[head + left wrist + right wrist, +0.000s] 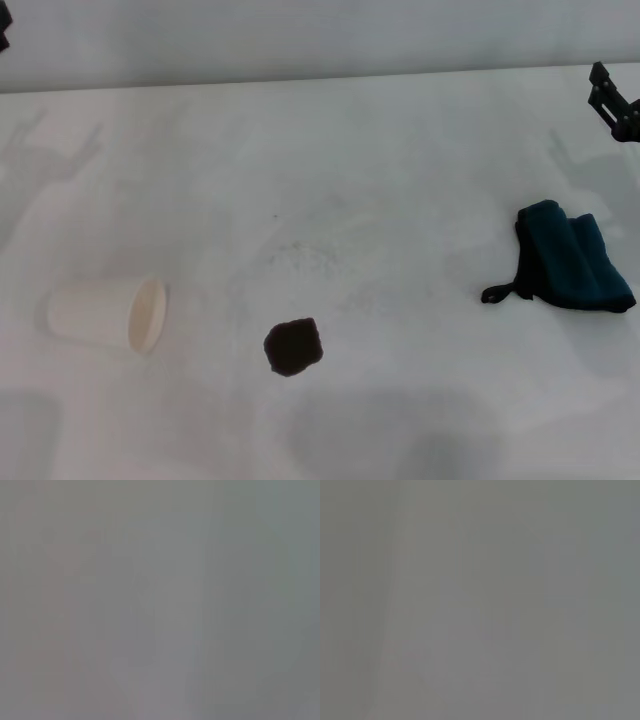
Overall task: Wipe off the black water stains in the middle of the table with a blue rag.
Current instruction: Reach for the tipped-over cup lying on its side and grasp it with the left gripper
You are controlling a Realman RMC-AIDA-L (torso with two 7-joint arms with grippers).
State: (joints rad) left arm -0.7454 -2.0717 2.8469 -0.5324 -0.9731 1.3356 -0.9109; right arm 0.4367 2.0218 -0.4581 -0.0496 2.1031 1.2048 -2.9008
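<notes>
The black water stain (293, 347) is a small blackish-brown ragged blot on the white table (400, 160), near the front middle. The blue rag (573, 257) lies folded at the right, its thin black loop (501, 292) trailing toward the stain. My right gripper (614, 102) shows only as a black part at the far right edge, behind the rag and apart from it. My left gripper (3, 28) is a dark sliver at the top left corner. Both wrist views show only plain grey.
A white paper cup (108, 314) lies on its side at the left, mouth facing the stain. Faint grey specks (300, 255) mark the table behind the stain. The table's far edge (300, 78) meets a pale wall.
</notes>
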